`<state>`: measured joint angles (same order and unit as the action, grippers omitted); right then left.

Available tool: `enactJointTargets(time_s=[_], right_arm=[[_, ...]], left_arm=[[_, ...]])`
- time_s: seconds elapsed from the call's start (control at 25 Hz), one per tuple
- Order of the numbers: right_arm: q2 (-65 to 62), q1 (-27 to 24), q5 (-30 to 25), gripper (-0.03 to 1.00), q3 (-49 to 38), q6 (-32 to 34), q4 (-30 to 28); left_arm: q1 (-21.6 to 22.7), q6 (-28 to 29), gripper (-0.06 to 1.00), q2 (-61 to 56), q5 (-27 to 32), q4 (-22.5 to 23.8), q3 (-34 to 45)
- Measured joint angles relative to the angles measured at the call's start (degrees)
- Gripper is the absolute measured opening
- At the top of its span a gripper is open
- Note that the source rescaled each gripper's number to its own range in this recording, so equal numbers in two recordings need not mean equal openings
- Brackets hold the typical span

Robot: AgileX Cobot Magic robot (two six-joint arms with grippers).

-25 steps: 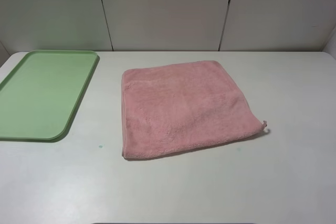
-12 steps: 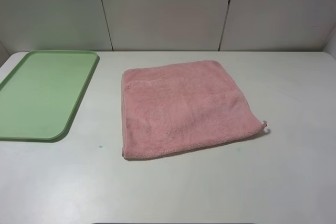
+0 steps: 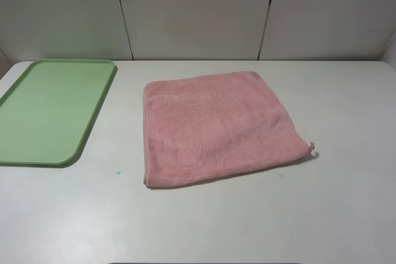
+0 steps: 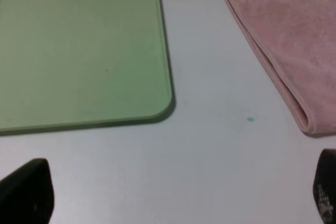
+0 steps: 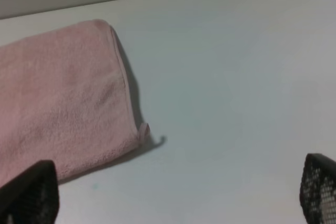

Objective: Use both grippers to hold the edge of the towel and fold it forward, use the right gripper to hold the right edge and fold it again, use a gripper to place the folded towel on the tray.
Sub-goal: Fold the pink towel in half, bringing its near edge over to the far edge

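Your left tool (image 4: 176, 195) hangs empty, fingers wide apart, above bare tabletop (image 3: 346, 202) between tray (image 3: 49, 112) and towel (image 3: 213, 128). Your right tool (image 5: 173, 192), equally spread and empty, sits off the loop tag (image 3: 312, 148) corner. High view: towel flat at centre, tray upper left, well apart. First fold looks unstarted. Pinch the near hem (image 3: 216, 176) at both corners and lift evenly. There's clear room lower right; mind the tray rim.
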<state>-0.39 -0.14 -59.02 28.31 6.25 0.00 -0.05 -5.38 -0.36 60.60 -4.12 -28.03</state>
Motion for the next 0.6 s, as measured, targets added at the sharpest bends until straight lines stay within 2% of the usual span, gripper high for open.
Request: enactJointTargets(time_s=[0.44,0.6], right_arm=[[0.22,0.0,0.0,1.0,0.0,0.0,0.72],[6.59,0.0,0.0,1.0,2.31,-0.55,1.95]], left_arm=[[0.0,-0.07,1.0,0.23,0.7,-0.05,-0.25],[0.0,-1.71,1.0,5.79,2.04,-0.18,-2.92]])
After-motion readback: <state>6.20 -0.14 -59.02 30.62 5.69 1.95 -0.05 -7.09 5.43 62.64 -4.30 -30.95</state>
